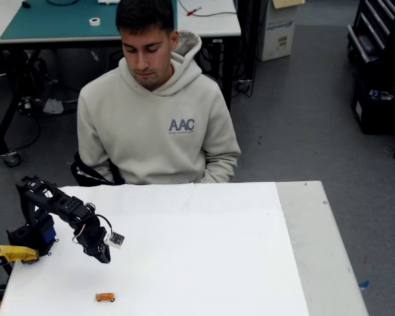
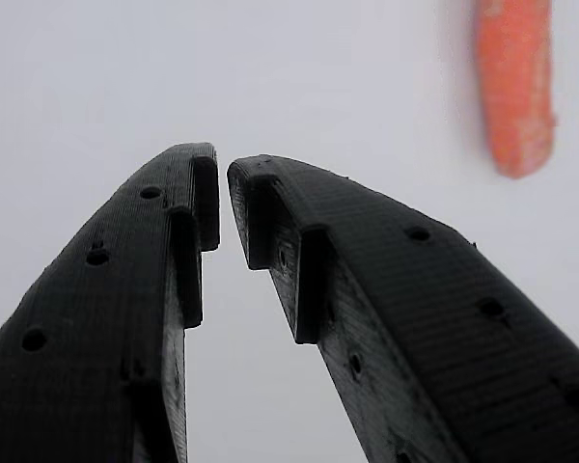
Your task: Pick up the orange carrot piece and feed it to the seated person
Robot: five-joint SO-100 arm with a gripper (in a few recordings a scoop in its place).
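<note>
White surface [image 1: 204, 250]: carrot [image 1: 105, 297] lies flat, below tool [image 1: 106, 253] in fixed view, apart; wrist view: up-right of nearly closed, empty tips

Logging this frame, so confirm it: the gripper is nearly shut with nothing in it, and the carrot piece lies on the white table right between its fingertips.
Not between them. In the wrist view the orange carrot piece lies off to the upper right of the gripper; the fixed view shows it apart on the white table. The jaws are nearly shut, holding nothing.
</note>
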